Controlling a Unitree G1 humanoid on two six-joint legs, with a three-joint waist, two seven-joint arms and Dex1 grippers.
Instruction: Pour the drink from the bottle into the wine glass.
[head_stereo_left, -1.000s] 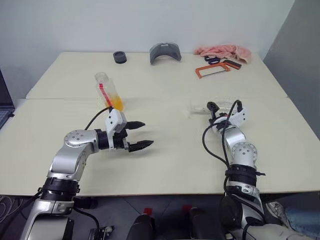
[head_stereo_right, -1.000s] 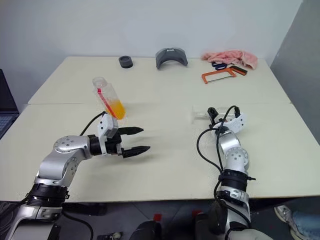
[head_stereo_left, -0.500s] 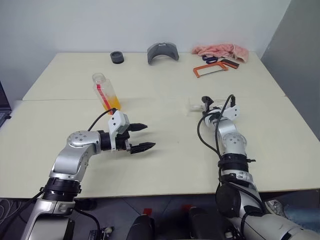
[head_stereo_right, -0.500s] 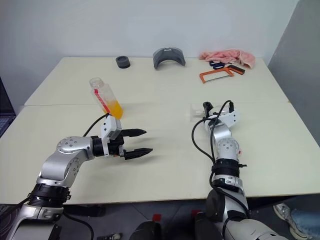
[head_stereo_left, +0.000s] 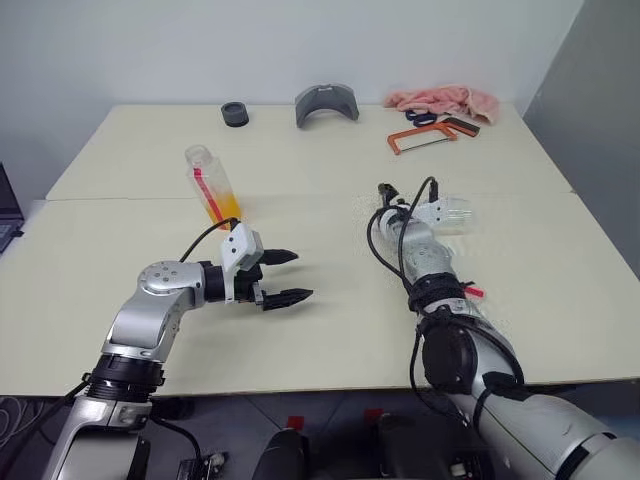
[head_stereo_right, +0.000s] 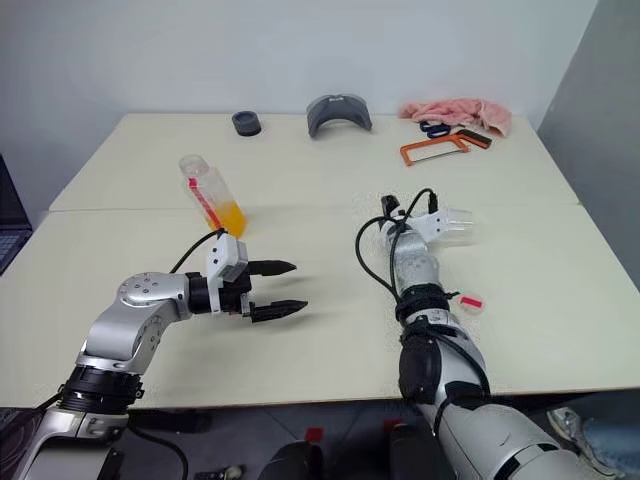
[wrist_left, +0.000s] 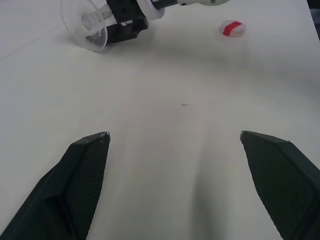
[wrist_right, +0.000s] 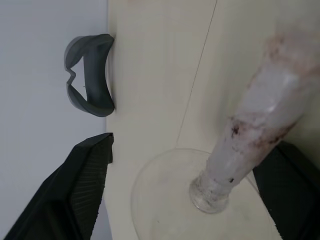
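No readable writing on the bottle (head_stereo_left: 213, 184)'s red stripe; my left gripper (head_stereo_left: 283, 276) gapes, my right gripper (wrist_right: 185, 197) straddles the wine glass (head_stereo_left: 443, 216) stem, grip uncertain.

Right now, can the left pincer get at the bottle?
Probably yes. The left pincer is open, and the bottle stands upright just beyond it, with only bare table around it and nothing between.

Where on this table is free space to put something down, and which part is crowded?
Free: the middle of the table, between the bottle and the wine glass, and the near strip before the left claw. Crowded: the far edge, with black ring, grey piece, pink cloth and orange saw.
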